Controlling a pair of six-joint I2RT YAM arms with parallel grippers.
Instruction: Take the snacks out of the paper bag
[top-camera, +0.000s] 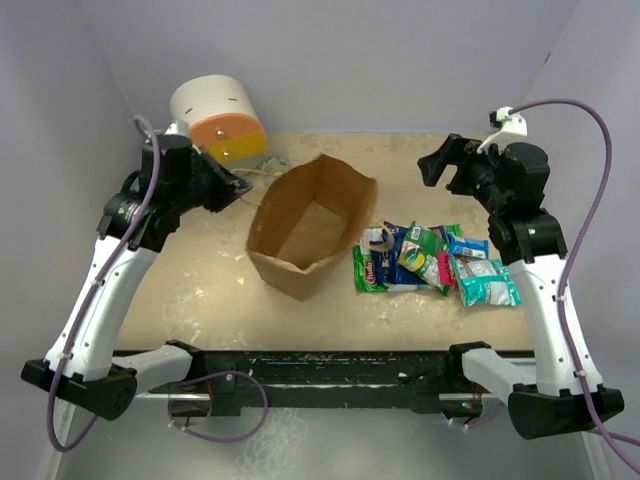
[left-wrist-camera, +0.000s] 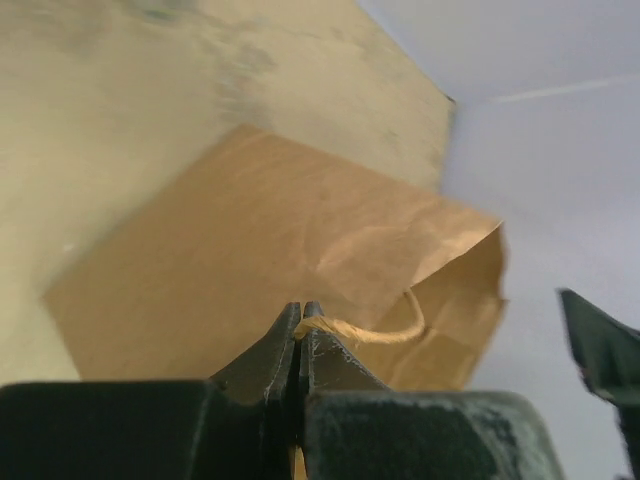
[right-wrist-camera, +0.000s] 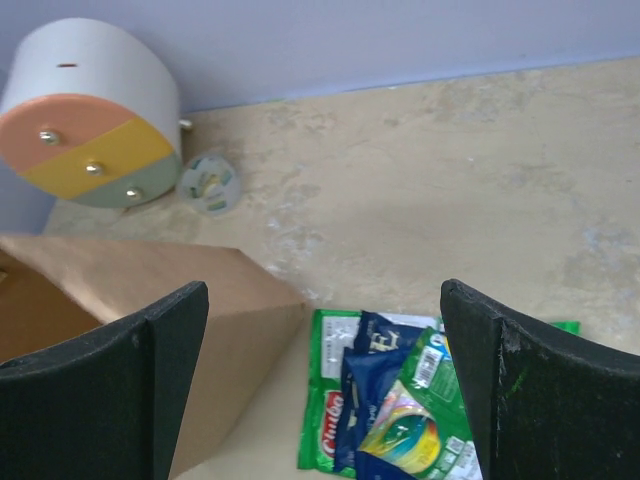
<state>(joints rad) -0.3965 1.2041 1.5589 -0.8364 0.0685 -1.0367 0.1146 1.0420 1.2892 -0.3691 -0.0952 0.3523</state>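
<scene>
The brown paper bag (top-camera: 312, 225) stands at mid-table with its mouth open and its inside looks empty from above. Several snacks (top-camera: 430, 260), green, dark blue, teal and pink, lie in an overlapping pile on the table just right of it. My left gripper (top-camera: 235, 185) is at the bag's back left, shut on the bag's twisted paper handle (left-wrist-camera: 370, 335). In the left wrist view the bag (left-wrist-camera: 280, 240) fills the middle beyond the left gripper (left-wrist-camera: 300, 325). My right gripper (top-camera: 440, 160) hangs wide open and empty behind the pile. Its wrist view looks down on the snacks (right-wrist-camera: 390, 400) and the bag's side (right-wrist-camera: 230, 300).
A white, orange and yellow cylinder (top-camera: 215, 115) lies at the back left, also seen in the right wrist view as the cylinder (right-wrist-camera: 95, 120). A small clear wrapper (right-wrist-camera: 210, 182) lies beside it. Purple-grey walls close the table's back and sides.
</scene>
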